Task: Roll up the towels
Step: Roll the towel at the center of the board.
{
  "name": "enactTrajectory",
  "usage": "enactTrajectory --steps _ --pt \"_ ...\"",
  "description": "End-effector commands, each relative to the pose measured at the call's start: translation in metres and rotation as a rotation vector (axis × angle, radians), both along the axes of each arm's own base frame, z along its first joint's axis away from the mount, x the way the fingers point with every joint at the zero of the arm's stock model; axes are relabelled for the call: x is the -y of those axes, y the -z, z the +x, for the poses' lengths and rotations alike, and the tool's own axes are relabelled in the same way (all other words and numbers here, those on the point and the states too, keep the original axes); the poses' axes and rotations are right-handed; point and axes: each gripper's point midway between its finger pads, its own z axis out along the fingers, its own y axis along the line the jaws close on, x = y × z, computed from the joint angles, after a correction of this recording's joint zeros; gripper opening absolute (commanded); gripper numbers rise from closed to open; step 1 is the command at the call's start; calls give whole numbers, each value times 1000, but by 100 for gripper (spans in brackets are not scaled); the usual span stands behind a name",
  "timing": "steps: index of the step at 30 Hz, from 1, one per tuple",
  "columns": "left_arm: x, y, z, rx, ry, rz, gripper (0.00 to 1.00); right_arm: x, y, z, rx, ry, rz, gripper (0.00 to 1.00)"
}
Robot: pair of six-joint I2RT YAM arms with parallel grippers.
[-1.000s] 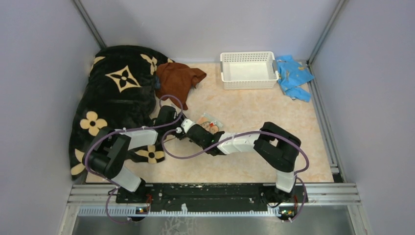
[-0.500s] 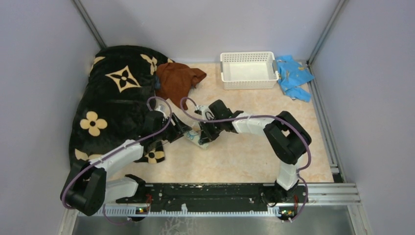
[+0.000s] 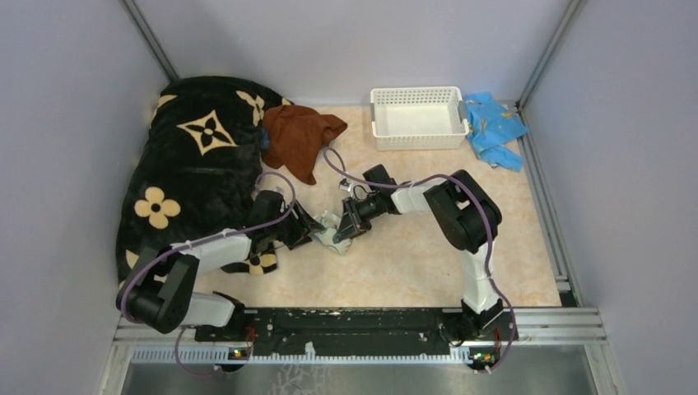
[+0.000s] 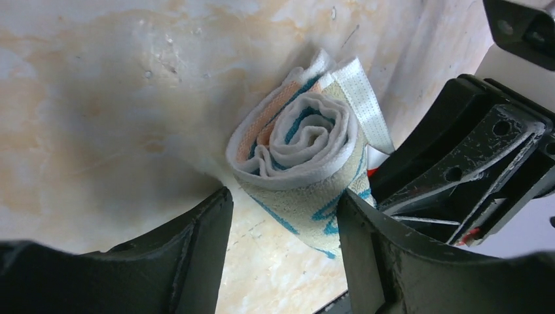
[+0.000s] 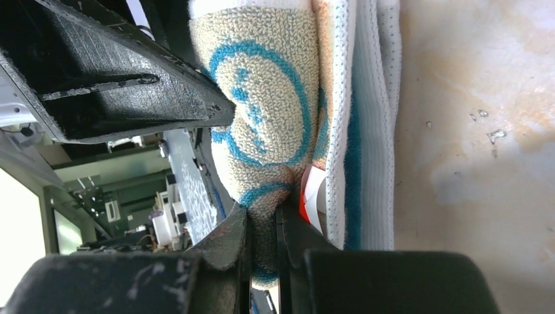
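Observation:
The teal-and-white towel (image 3: 332, 236) lies rolled on the table; the left wrist view shows its spiral end (image 4: 301, 154). My right gripper (image 3: 344, 230) is shut on a fold at the roll's outer layer (image 5: 263, 243), beside a red-and-white tag. My left gripper (image 3: 310, 234) is open, its jaws standing on either side of the roll's near end (image 4: 285, 252) without pinching it. The rust-brown towel (image 3: 298, 137) lies crumpled at the back, partly on the blanket. Only a small dark blue bit (image 3: 265, 137) shows beside it; the rest of the slate towel is hidden.
The big black flowered blanket (image 3: 193, 160) fills the left side, under my left arm. A white basket (image 3: 416, 117) stands at the back, with the bright light-blue cloth (image 3: 494, 127) to its right. Grey walls enclose the table.
The towel was already a small bundle near the centre and is still about there. My right gripper made about a quarter turn; my left gripper moved only a little.

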Motion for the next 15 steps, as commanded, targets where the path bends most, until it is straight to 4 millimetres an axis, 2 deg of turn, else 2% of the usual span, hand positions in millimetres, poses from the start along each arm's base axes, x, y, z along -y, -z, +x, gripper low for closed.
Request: enactTrajectory --steps 1,4,9,15 --pt "-11 26 -3 -73 -40 70 65 1 10 7 22 23 -73 11" --pt "-12 37 -3 -103 -33 101 61 7 3 15 134 45 -122 24" --pt "-15 49 -6 -139 -22 134 58 26 -17 36 443 105 -295 46" --pt "-16 58 -11 -167 -10 155 57 29 -61 43 893 121 -467 53"
